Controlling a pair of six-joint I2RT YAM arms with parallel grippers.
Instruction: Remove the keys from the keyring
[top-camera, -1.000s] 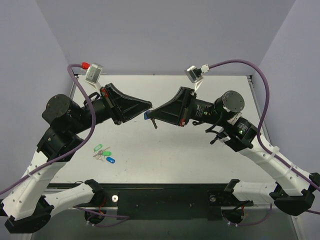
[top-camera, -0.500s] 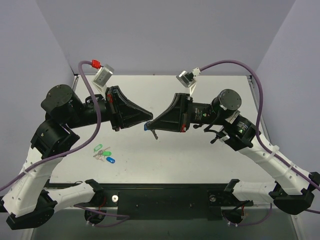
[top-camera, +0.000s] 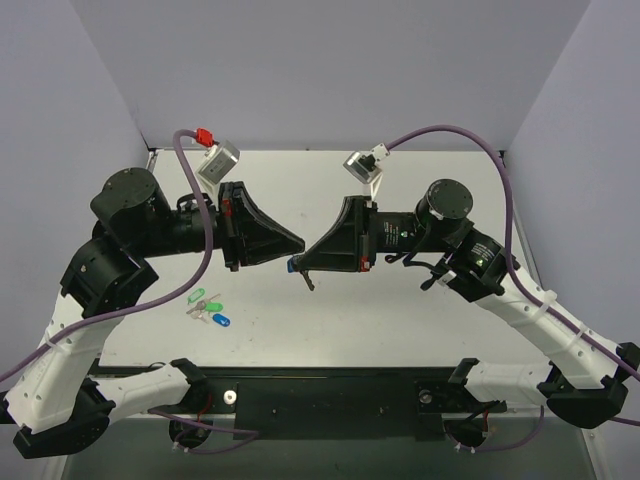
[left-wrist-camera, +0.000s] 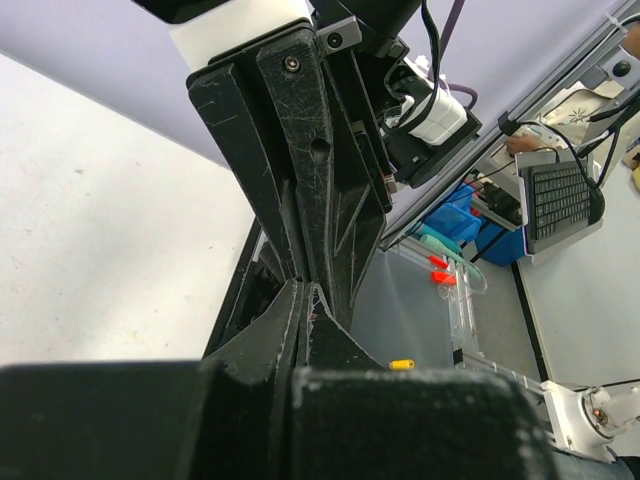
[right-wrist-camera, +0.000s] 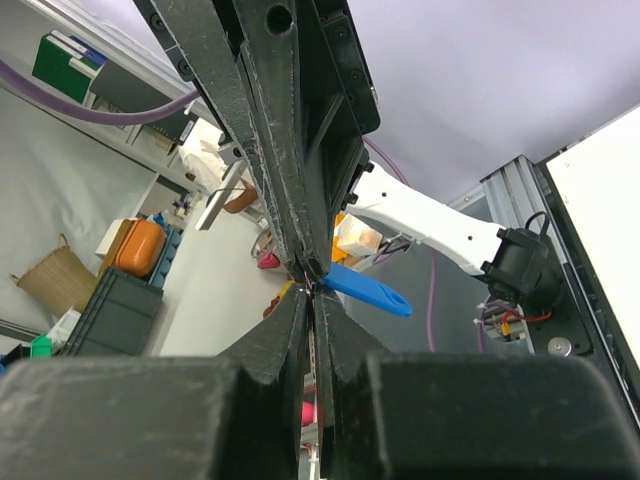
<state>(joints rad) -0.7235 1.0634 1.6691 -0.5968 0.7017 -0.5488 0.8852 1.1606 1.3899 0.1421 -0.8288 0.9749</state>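
Keyring (right-wrist-camera: 365, 288): ring and tag's inner end hidden at the pinch point.
Key (top-camera: 310, 283): visible below the pinch point in the top view.
Near-left tags (top-camera: 207, 308): bunched, count unclear.

Overall light: bright, even and diffuse, coming from overhead.
Top view: sharp across the frame; the white tabletop (top-camera: 400, 310) shows no glare.
Shadows: pale and soft-edged beneath the arms.
Left wrist view: the left end effector (left-wrist-camera: 305, 287) is a black, underlit mass at 6 o'clock, soft in focus; the background at 3 o'clock is brighter.
Right wrist view: the right end effector (right-wrist-camera: 312, 292) is a blurred near-silhouette at 6 o'clock; the keyring (right-wrist-camera: 365, 288) at centre is crisp, saturated blue.
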